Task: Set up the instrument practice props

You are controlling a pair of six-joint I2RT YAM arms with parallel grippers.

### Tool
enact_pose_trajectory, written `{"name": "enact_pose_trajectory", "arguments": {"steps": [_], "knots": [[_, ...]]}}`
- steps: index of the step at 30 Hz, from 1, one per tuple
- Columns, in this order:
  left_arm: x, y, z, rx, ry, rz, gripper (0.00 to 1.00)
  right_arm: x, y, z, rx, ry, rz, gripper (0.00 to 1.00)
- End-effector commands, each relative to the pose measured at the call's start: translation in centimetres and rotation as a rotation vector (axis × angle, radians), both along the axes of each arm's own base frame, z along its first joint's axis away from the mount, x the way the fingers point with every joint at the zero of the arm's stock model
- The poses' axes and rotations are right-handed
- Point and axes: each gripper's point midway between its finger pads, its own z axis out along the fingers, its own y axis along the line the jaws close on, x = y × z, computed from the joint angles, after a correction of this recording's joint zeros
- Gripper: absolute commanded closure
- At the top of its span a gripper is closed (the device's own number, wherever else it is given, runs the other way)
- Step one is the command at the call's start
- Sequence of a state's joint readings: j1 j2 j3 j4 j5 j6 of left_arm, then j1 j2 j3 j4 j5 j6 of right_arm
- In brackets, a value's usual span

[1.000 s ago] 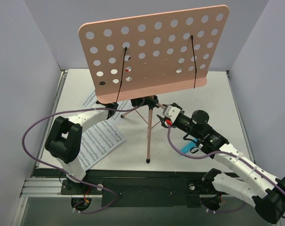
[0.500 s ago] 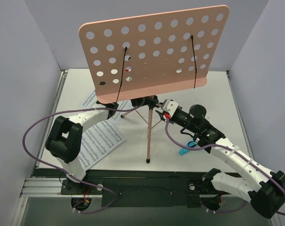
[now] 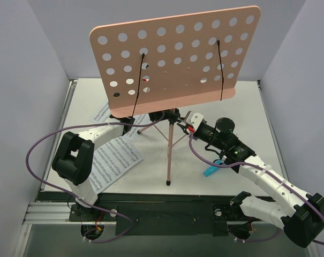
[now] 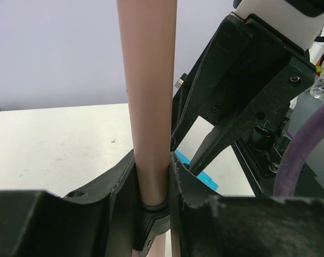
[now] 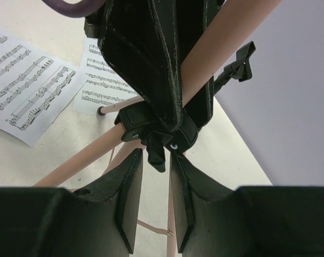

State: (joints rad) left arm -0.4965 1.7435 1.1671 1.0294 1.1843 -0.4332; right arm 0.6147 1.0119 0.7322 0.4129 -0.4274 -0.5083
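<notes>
Pink music stand (image 3: pixel 172 53) stands upright in the middle of the table (image 3: pixel 247 107), its tripod legs spread and its desk facing the arms. It has not shifted in the last second. What has changed is your right claw (image 3: pixel 183 118): it has closed further at the black collar (image 5: pixel 167 128) where the legs meet the pole. A small blue item (image 3: pixel 210 171) lies on the table.

In the right wrist view its fingers stand narrowly apart on either side of the collar's little tab. You cannot tell whether they are pinching it yet.

Your left claw (image 4: pixel 151 168) has stayed clamped on the pole just above that collar, steadying it.

Both music sheets (image 3: pixel 111 163) lie flat on the table to the left, one partly under the left arm. The desk and its wire holders are bare. You are most likely at the stand-adjusting step, with the sheets still to be placed.
</notes>
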Motion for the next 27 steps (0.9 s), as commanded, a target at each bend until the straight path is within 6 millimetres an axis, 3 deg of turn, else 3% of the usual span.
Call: {"name": "enact_pose_trajectory", "arguments": {"steps": [1,6,15,16,17,23,25,27], "knots": [[-0.9,-0.7,-4.7,0.103,0.144,-0.074,1.00,0.2,0.5,3.3,0.095,-0.068,0.015,0.77],[-1.0,-0.6,-4.7,0.104,0.145,-0.075,1.00,0.3,0.6,3.0,0.095,-0.041,0.014,1.00],[-1.1,-0.6,-4.7,0.102,0.143,-0.074,1.00,0.5,0.3,0.9,0.208,0.168,-0.073,1.00],[-1.0,-0.5,-4.8,0.103,0.144,-0.074,1.00,0.7,0.2,1.4,0.243,0.164,-0.089,1.00],[-1.1,-0.6,-4.7,0.102,0.143,-0.074,1.00,0.6,0.2,0.4,0.277,0.214,-0.109,1.00],[-1.1,-0.6,-4.7,0.102,0.146,-0.074,1.00,0.8,-1.1,0.2,0.622,0.362,-0.276,1.00],[-1.1,-0.6,-4.7,0.100,0.142,-0.073,1.00,1.0,-1.9,0.8,0.754,0.400,-0.324,1.00],[-1.1,-0.6,-4.7,0.101,0.145,-0.074,1.00,1.5,-3.2,0.0,0.869,0.452,-0.412,1.00]]}}
